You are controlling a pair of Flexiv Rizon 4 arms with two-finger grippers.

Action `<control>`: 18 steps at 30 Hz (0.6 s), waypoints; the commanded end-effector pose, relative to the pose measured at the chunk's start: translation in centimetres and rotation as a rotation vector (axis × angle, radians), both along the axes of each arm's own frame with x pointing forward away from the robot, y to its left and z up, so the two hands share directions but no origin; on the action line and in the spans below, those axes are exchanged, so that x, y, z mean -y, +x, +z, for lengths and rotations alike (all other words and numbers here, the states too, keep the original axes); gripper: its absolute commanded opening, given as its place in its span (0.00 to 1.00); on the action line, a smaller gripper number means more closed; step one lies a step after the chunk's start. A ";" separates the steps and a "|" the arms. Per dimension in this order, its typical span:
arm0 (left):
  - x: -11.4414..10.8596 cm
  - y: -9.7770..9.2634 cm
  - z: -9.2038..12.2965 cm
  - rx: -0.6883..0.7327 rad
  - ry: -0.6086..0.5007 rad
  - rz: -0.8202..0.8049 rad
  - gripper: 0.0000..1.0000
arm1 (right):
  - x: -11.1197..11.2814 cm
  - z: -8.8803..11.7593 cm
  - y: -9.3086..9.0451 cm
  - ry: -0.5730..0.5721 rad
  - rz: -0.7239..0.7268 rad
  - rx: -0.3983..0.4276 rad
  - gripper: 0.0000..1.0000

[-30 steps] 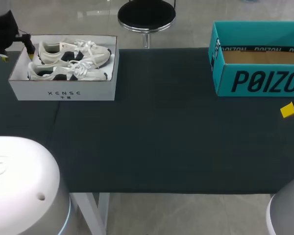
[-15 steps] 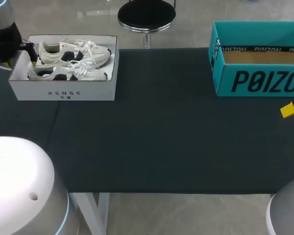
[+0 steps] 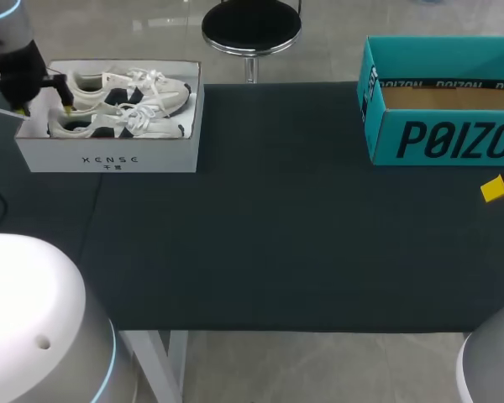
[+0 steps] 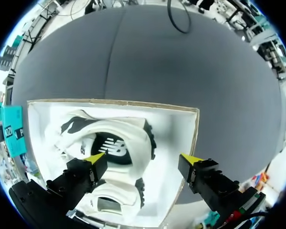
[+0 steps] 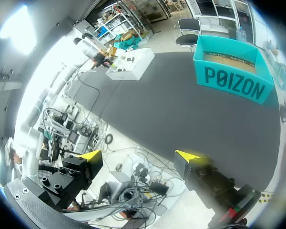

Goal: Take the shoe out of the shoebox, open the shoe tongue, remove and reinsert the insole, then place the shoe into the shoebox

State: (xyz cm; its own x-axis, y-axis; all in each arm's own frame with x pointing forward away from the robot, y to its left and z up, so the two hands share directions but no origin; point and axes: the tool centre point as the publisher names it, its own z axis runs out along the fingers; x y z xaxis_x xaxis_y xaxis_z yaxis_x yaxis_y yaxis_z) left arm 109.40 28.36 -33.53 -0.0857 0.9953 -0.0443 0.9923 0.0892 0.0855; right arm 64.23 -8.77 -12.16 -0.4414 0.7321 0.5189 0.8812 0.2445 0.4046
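Note:
A white shoebox (image 3: 109,158) stands at the table's far left with two white-and-black sneakers in it, one at the back (image 3: 126,86) and one at the front (image 3: 118,124). My left gripper (image 3: 44,101) hangs open over the box's left end. In the left wrist view the left gripper (image 4: 143,158) is above the heel end of a sneaker (image 4: 119,138) lying in the shoebox (image 4: 174,124), touching nothing. My right gripper (image 5: 139,156) is open and empty, above the table's right part; one yellow fingertip (image 3: 494,189) shows in the head view.
An open teal cardboard box (image 3: 454,138), also in the right wrist view (image 5: 231,76), stands at the far right. The dark cloth table (image 3: 269,227) stretches between the two boxes. A seam in the cloth runs near the shoebox.
My left gripper has shifted right and nearer, from beside the shoebox's left end to over it. The right arm, shoes and boxes have not moved.

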 end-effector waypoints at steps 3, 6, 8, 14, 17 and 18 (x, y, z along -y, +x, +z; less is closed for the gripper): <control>0.1 0.6 -1.0 -0.019 -0.008 0.002 1.00 | 0.1 -0.2 -0.6 0.001 -0.008 0.009 1.00; 0.3 0.6 -1.2 -0.024 -0.008 0.006 1.00 | 0.1 -0.2 -0.6 0.001 -0.008 0.009 1.00; 0.3 0.6 -1.2 -0.023 -0.008 0.007 1.00 | 0.1 -0.2 -0.6 0.001 -0.008 0.009 1.00; 0.4 0.4 -1.6 -0.017 0.002 0.006 0.82 | 0.1 -0.2 -0.6 0.001 -0.008 0.009 1.00; 0.4 0.3 -1.7 -0.013 0.007 0.004 0.50 | 0.1 -0.2 -0.6 0.001 -0.008 0.009 1.00; 0.4 0.3 -1.8 -0.011 0.009 0.006 0.49 | 0.1 -0.2 -0.6 0.001 -0.008 0.009 1.00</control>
State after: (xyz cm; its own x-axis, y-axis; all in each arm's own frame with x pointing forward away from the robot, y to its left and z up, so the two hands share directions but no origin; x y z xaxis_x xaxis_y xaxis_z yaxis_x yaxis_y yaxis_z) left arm 109.84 28.04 -35.09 -0.0914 0.9951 -0.0372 0.9933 0.0938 0.0683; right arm 64.23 -8.78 -12.16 -0.4413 0.7321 0.5189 0.8812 0.2444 0.4046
